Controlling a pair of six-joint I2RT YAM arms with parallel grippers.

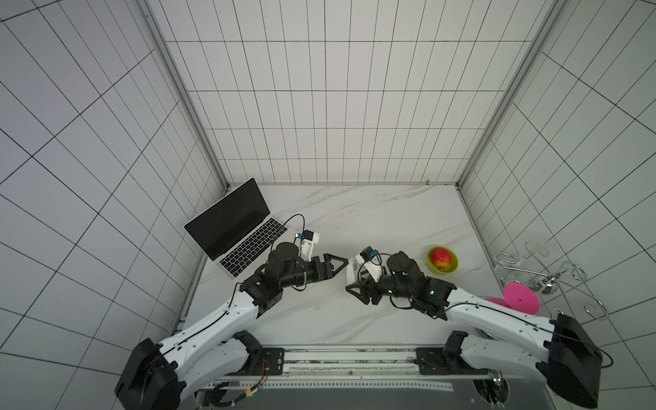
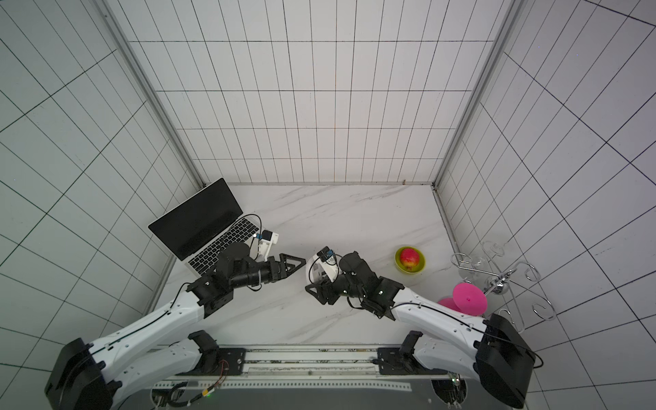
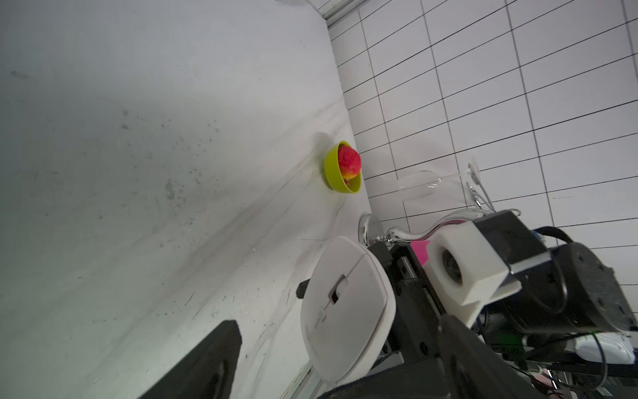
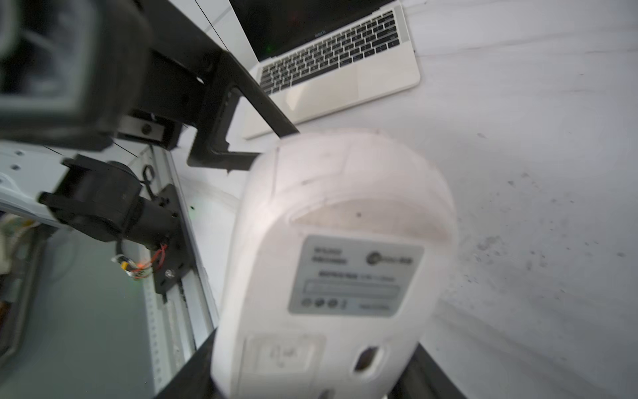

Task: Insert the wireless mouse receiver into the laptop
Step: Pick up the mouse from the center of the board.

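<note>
Near right, a pink disc (image 1: 521, 297) sits at the edge of the desk (image 1: 355, 220), out of play.

Mid-desk, the two arms are nose to nose. The right hand (image 1: 359, 284) is clenched on the white mouse (image 1: 352, 270), which is lifted clear of the desk and tipped on edge. The right wrist view looks at its underside: a grey label (image 4: 355, 273), a square hatch outline (image 4: 281, 355) and a dark oval hole (image 4: 367, 357). The left hand (image 1: 337, 265) is spread wide and empty, tips just beside the mouse's free end. Can't tell if they touch.

I can't pick out the wireless mouse receiver in any view. My guess is it's stowed in the mouse's underside, so the step in hand would be getting it out.

To do that well:
- The right hand holds the mouse rigid, underside turned to the left hand.
- The left hand narrows first, then comes in square on the stub.
- It pinches the cap only and pulls straight along the slot, no twist.
- The plug end should stick out of the grip, ready for the port. The part is tiny and easy to drop.

Further right, a green bowl (image 1: 431, 265) with a red fruit (image 1: 441, 258) sits well apart from the arms.

Far left, the laptop (image 1: 253, 245) is open with a dark screen, angled, its right edge facing the arms. No port is visible from here, so find it before approaching.
</note>
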